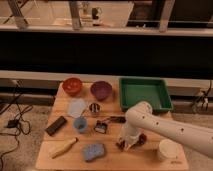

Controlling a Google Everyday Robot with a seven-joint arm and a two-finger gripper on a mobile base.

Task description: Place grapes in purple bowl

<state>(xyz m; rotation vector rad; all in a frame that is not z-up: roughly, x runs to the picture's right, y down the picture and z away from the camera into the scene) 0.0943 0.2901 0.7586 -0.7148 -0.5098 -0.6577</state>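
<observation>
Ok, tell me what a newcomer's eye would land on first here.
The big white arm reaching in from the right grabs attention, its claw down at the dark grapes near the front edge of the table. Next, the bright green tray at back right, beside the purple bowl.
</observation>
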